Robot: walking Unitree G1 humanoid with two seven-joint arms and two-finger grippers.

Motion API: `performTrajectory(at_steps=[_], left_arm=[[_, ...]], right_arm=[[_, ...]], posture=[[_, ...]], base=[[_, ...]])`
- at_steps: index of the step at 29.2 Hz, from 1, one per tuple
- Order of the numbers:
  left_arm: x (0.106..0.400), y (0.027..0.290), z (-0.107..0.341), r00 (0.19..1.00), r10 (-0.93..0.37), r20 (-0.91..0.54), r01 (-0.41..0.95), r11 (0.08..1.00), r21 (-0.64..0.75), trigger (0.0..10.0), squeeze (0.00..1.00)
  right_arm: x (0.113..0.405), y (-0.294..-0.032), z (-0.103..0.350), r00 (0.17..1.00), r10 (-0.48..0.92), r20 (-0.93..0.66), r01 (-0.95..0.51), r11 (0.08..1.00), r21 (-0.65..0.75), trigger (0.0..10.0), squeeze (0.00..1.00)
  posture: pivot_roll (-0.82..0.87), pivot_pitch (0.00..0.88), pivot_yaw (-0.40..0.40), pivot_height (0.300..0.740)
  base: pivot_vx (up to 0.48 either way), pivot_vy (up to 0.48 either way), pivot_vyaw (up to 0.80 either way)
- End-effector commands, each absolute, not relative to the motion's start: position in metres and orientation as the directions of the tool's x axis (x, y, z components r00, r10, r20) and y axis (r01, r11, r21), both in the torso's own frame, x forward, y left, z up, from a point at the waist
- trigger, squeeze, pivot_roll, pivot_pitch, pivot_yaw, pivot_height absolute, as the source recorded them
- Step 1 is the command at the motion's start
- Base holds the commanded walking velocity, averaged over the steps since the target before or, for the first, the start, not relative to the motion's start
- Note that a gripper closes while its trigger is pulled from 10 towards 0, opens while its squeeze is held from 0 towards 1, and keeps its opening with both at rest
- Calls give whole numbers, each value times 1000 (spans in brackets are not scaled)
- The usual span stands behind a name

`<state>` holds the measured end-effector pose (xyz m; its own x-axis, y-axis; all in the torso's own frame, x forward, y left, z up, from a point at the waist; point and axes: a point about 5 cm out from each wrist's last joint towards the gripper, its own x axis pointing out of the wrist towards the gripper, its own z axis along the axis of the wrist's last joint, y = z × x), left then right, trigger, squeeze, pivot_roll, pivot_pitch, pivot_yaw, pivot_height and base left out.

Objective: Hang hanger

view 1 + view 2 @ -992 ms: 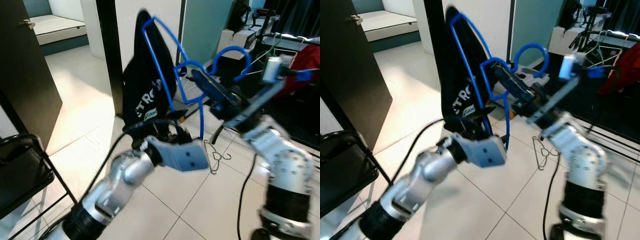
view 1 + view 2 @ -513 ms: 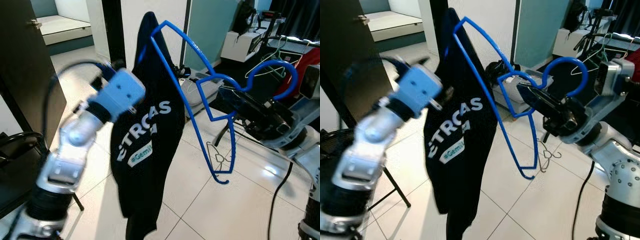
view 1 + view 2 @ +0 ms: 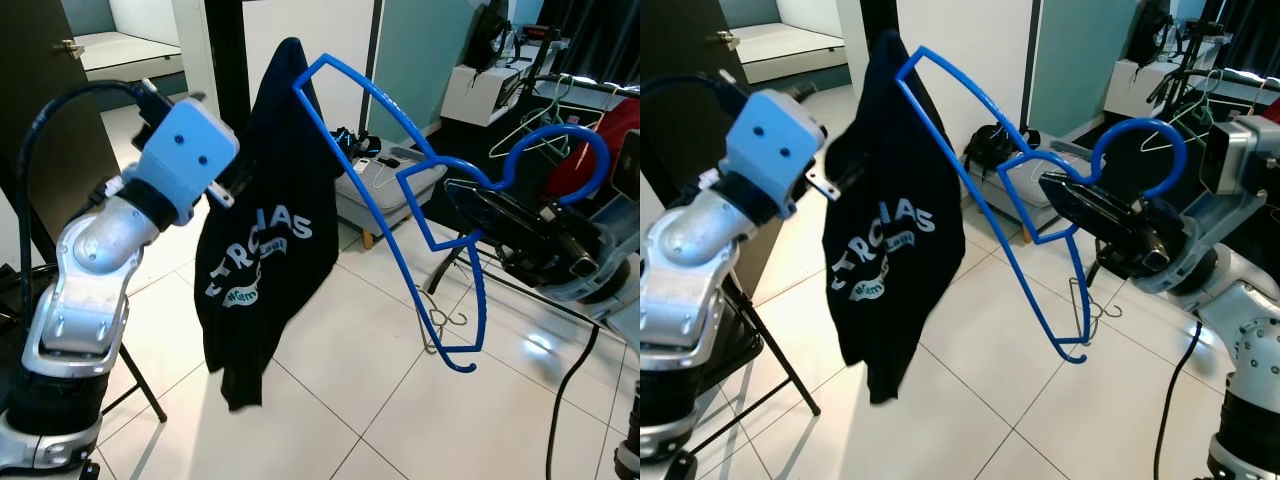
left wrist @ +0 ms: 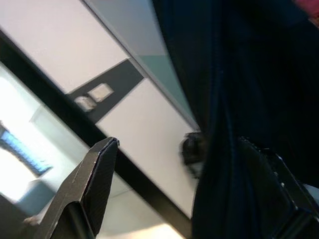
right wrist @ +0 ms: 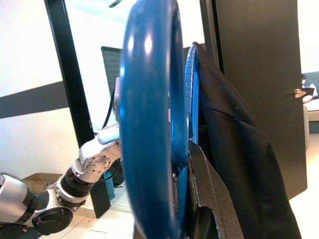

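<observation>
Tiled room: hanger in right gripper

The scene is viewed forward and down from the head; both arms and the blue hanger are shared. The dark shirt is seen close from each wrist.
</observation>
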<state>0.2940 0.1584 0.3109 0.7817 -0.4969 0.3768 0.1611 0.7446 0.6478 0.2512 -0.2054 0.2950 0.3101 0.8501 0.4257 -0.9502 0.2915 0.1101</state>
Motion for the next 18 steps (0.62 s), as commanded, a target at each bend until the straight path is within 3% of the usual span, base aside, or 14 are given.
performTrajectory(at_steps=[1, 2, 4, 6, 18], left_arm=[[290, 152, 305, 759, -563, 328, 253, 718, 648, 10000, 0], [290, 152, 305, 759, -563, 328, 253, 718, 648, 10000, 0], [281, 142, 297, 695, -665, 273, 415, 681, 604, 10000, 0], [275, 140, 298, 652, -706, 278, 487, 670, 561, 10000, 0], [273, 166, 330, 652, -603, 461, 442, 795, 415, 10000, 0]], right_arm=[[250, -206, 299, 282, 851, 444, -958, 275, 81, 10000, 0], [250, -206, 299, 282, 851, 444, -958, 275, 81, 10000, 0], [250, -207, 298, 284, 852, 439, -957, 279, 78, 10000, 0], [250, -208, 298, 287, 853, 436, -956, 282, 78, 10000, 0], [250, -212, 296, 281, 859, 428, -958, 274, 79, 10000, 0]], posture=[[8, 0, -32, 740], [8, 0, -32, 740], [7, 0, -30, 740], [7, 0, -29, 740], [7, 0, -30, 740]], base=[[0, 0, 0], [0, 0, 0], [0, 0, 0], [0, 0, 0], [0, 0, 0]])
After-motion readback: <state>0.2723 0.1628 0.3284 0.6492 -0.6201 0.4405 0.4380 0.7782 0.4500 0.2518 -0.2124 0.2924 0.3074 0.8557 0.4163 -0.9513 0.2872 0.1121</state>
